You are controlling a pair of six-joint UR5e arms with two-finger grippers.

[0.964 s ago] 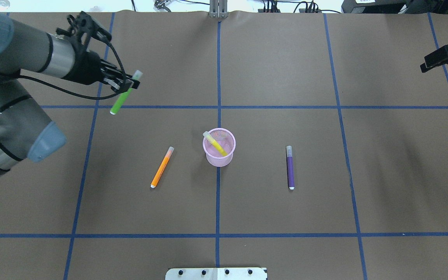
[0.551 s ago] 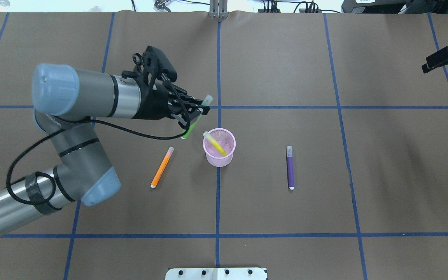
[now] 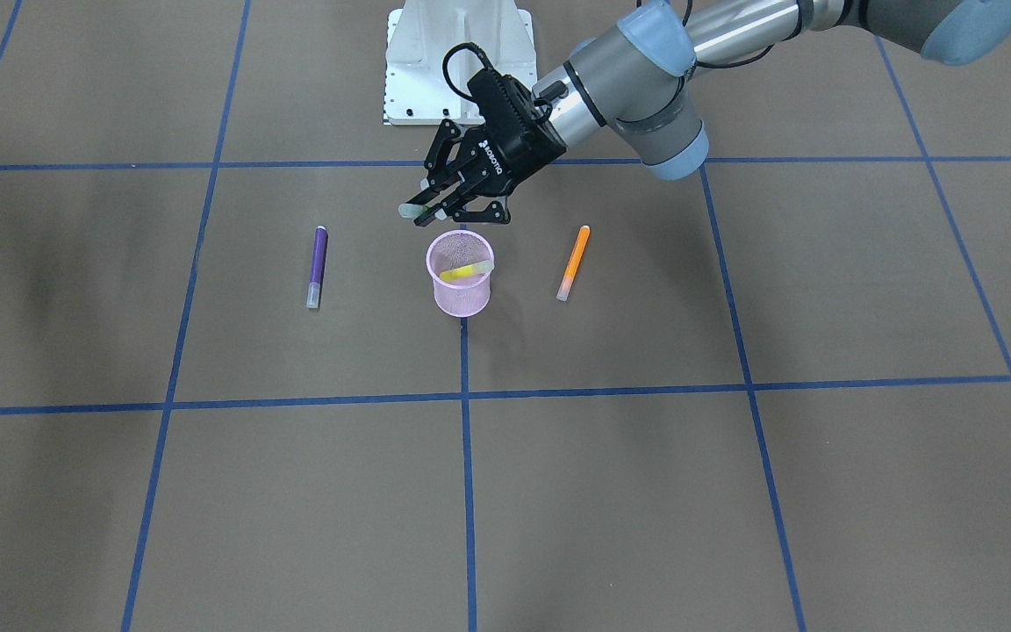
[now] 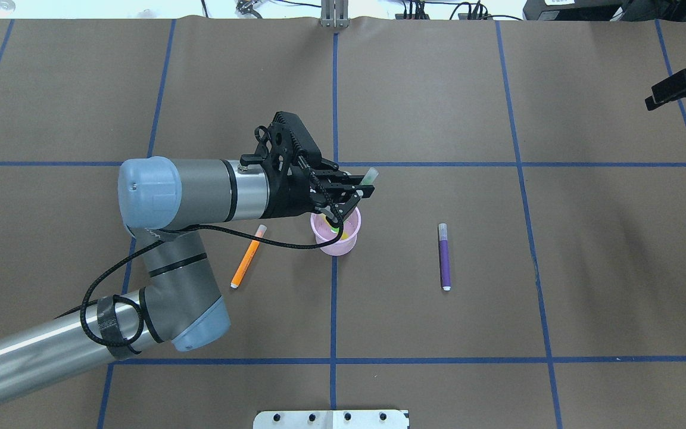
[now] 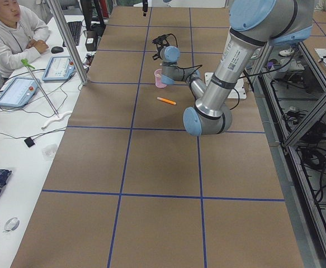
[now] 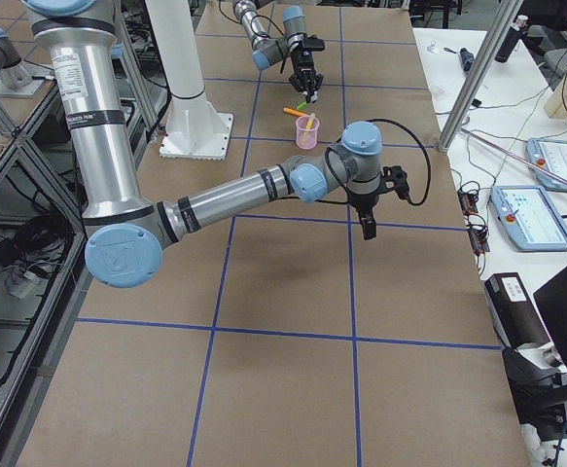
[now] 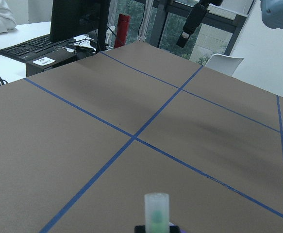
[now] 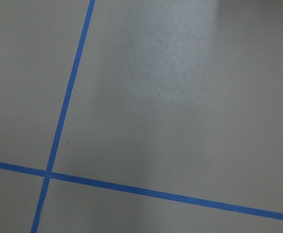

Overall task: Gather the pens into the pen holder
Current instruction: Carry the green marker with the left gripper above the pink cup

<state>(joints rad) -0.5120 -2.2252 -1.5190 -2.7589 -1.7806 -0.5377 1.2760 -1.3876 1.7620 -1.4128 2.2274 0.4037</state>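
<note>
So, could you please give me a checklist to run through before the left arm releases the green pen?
1. Left end effector gripping green pen: ok.
2. Pen's lower end above pen holder opening: ok in the overhead view.
3. Pen tip below the rim: cannot tell.
4. Pen holder upright: ok.
5. Yellow pen leaning inside, room left: ok.
6. Right end effector far off: ok.

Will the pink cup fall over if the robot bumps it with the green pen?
It probably could: the cup is thin wire mesh, so likely light, and narrower at the bottom. The yellow pen leaning inside likely adds little weight. A soft nudge from the green pen might only slide it.
</note>
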